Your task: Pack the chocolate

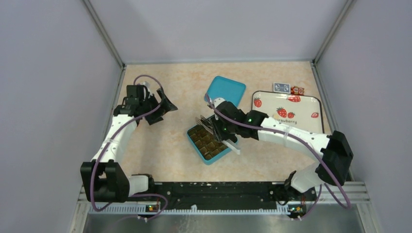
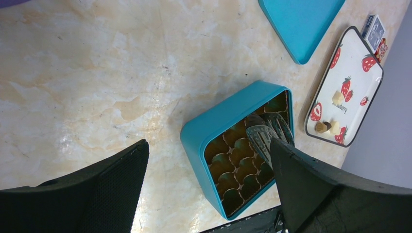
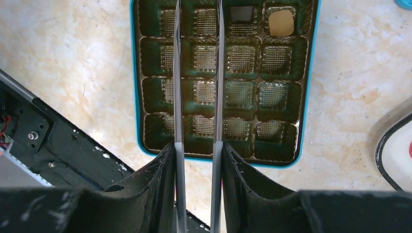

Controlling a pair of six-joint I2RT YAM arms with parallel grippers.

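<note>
"Chocolate pieces [image 3: 282, 23], tiny dark brown and tan squares: where?"
"Two sit in the end row of the gold plastic insert [image 3: 243, 58] in the teal rectangular box [image 2: 218, 121], just right of the thin metal tongs [image 3: 218, 97]; others lie on the strawberry-printed tray [image 2: 362, 80]."
"Jaws?"
"The right gripper [image 3: 197, 150] pinches those tongs, jaws narrow. The left gripper [image 1: 163, 110] gapes wide, well apart."

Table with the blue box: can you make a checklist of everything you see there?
Surface: marbled beige table.
Job's things: teal box holds two chocolates; three more wait on the strawberry tray.
Clutter: teal lid, blue card, red wrapped bits.
Grippers: left gripper open, empty; right gripper shut on tongs over the box.
Cables: purple cables run along both arms.
Surroundings: grey walls.
</note>
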